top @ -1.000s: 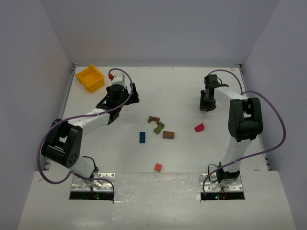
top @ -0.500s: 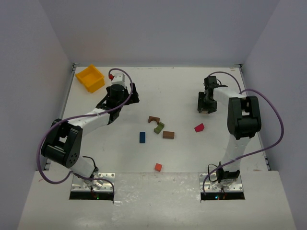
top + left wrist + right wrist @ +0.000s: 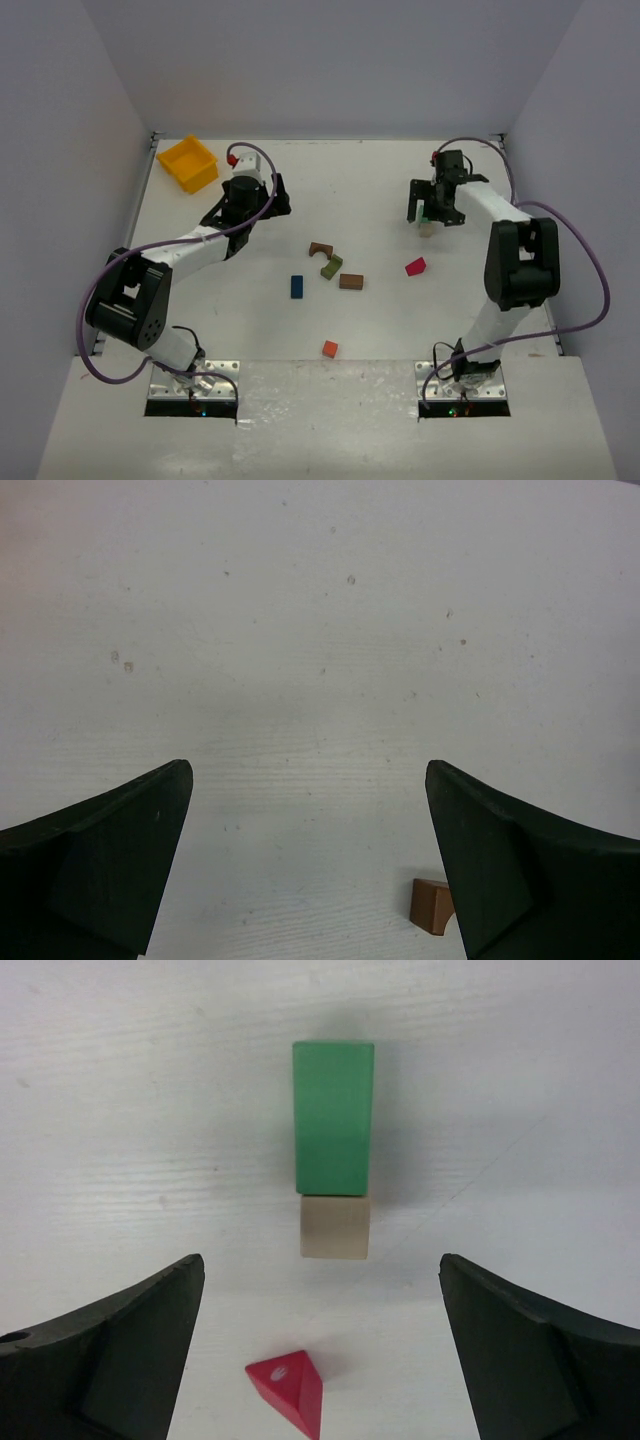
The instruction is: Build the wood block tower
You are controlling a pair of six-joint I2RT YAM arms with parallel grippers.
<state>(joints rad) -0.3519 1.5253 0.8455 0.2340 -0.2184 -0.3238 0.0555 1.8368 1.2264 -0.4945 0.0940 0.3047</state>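
A green block and a pale natural block sit end to end and touching, at the back right of the table. My right gripper hangs open above them, with the pale block just below it in the top view. It holds nothing. A red wedge lies closer to me. Mid-table lie a brown arch, an olive-green arch, a brown block, a blue block and an orange-red block. My left gripper is open and empty over bare table.
A yellow bin stands at the back left corner. A brown block's corner peeks out beside my left gripper's right finger. White walls close the table on three sides.
My right gripper has opened and let go of the pale block, which now rests against the green one. Its wrist has swung and pulled up. The left arm is unmoved.
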